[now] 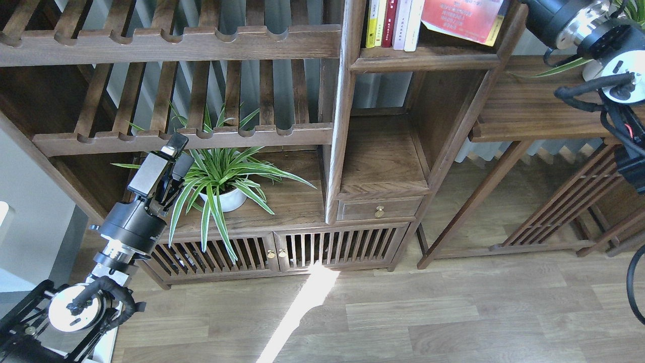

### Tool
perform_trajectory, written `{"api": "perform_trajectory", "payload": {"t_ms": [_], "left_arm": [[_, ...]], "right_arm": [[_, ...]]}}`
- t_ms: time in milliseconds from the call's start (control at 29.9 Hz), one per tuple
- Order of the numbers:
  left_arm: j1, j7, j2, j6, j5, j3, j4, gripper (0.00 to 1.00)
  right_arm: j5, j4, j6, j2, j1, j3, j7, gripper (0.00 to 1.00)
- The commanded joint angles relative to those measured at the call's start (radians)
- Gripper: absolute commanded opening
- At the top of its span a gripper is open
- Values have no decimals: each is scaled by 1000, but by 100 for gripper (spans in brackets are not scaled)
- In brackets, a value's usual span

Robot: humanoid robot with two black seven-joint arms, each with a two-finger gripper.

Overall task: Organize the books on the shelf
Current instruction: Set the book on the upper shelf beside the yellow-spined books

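Note:
The book with the red-orange cover (pixel 461 20) hangs tilted over the right part of the shelf (pixel 423 59), inside the narrow cubby, its top cut off by the view's edge. Several books (pixel 393 22) with yellow, red and white spines stand upright at the cubby's left. I cannot make out the pale booklet or the large white book among them. My right arm (pixel 559 17) reaches in from the upper right; its gripper is beyond the top edge. My left gripper (pixel 174 146) is low on the left, next to a spider plant, with nothing in it.
A spider plant in a white pot (pixel 224 194) stands on the wide lower board. Slatted racks (pixel 171 45) fill the left. A side table (pixel 539 108) with another white pot (pixel 589 70) stands right of the cubby. A small drawer (pixel 379 207) sits below the open niche.

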Motion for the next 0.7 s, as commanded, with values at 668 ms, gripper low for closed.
{"api": "perform_trajectory", "payload": {"t_ms": [668], "left_arm": [[14,0,2,0,1,0,0,92]], "right_arm": [[-231,-109,-129,171,80,14,52,2]]}}
